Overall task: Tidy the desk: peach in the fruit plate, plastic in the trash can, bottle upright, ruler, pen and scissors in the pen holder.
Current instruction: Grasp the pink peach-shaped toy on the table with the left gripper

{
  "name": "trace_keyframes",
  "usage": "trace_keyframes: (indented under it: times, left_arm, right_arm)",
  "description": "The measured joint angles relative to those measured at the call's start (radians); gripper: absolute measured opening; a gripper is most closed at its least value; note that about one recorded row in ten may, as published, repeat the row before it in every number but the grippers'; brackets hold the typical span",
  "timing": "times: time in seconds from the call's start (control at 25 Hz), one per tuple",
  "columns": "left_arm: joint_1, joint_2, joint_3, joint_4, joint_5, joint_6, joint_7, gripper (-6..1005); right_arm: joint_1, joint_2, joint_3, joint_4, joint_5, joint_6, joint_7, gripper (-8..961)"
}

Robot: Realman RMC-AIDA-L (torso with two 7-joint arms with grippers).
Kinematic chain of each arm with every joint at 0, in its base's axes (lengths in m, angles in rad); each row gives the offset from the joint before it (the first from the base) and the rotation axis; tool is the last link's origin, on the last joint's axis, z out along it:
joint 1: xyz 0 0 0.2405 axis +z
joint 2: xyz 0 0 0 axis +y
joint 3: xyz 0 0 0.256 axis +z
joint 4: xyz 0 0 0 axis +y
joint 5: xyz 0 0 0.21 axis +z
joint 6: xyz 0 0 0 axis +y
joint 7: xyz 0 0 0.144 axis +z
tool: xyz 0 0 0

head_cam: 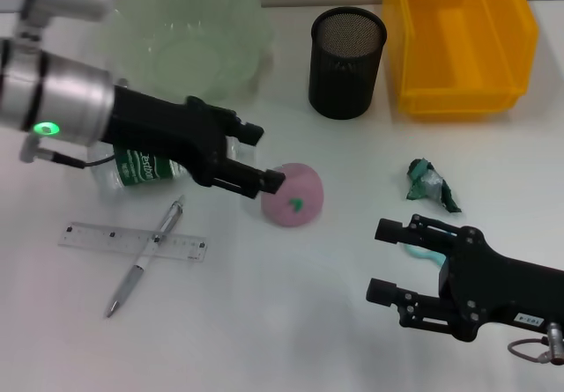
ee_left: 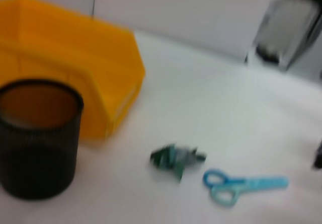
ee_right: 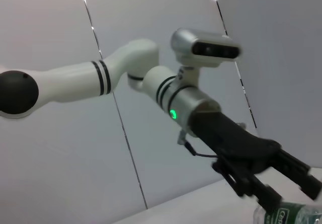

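A pink peach (head_cam: 293, 196) lies mid-table. My left gripper (head_cam: 271, 156) hovers open just left of it, one fingertip close to the peach's edge, above a clear bottle (head_cam: 141, 168) lying on its side. The right wrist view shows that same left gripper (ee_right: 294, 194) over the bottle (ee_right: 287, 216). A clear ruler (head_cam: 132, 238) and a silver pen (head_cam: 145, 255) lie crossed at front left. Crumpled green plastic (head_cam: 432, 185) sits right of centre. My right gripper (head_cam: 381, 260) is open at front right, over light-blue scissors (head_cam: 416, 251). The left wrist view shows the plastic (ee_left: 176, 158) and scissors (ee_left: 246, 185).
A green glass fruit plate (head_cam: 189, 40) stands at back left, a black mesh pen holder (head_cam: 346, 62) at back centre and a yellow bin (head_cam: 458, 40) at back right. In the left wrist view, the pen holder (ee_left: 37, 138) stands in front of the bin (ee_left: 65, 58).
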Motion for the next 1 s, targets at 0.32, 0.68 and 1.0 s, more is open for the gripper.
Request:
trace_keyframes:
  times: [0.32, 0.68, 1.0]
  left_arm:
    - [-0.058, -0.003, 0.179, 0.007, 0.062, -0.139, -0.120, 793]
    - [-0.079, -0.009, 0.332, -0.001, 0.063, -0.221, -0.178, 790]
    - [-0.079, -0.010, 0.387, -0.012, 0.067, -0.296, -0.212, 788]
  right_arm:
    - [0.002, 0.000, 0.000, 0.008, 0.000, 0.000, 0.000, 751]
    - [0.000, -0.001, 0.000, 0.016, 0.000, 0.000, -0.014, 751]
    - [0.005, -0.002, 0.000, 0.017, 0.000, 0.000, -0.014, 752]
